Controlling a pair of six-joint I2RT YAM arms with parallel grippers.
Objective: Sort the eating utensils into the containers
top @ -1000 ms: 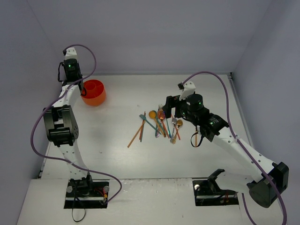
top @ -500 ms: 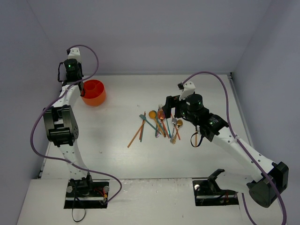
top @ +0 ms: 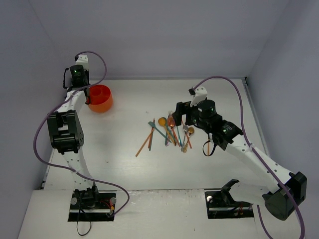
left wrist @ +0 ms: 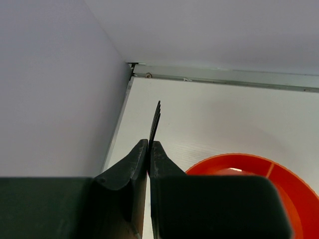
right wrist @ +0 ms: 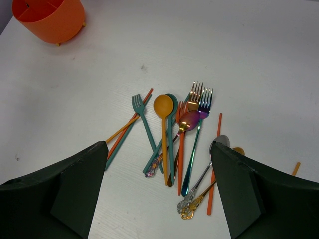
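We see the left fingers clenched flat on a black fork. Its handle is hidden between them. Only the tines show, sticking straight out past the fingertips. The fork's long axis runs in line with the fingers and points toward the far left corner of the table. The orange-red cup sits just beside and to the right of the fingers, with a divider visible inside it. From above, this arm hangs at the cup's left rim.

The right fingers stand spread wide and hold nothing. They hover over the loose pile in the middle of the table. In the wrist view the pile lies between the two fingers and just beyond them. Most pieces lie lengthwise away from the camera with their heads at the far end:
- a teal fork, leaning left
- an orange spoon
- a pink spoon
- a gold fork
- an iridescent fork

One orange chopstick lies near the right finger. Another orange chopstick slants toward the left finger. The cup stands well apart from the pile, at the far left.
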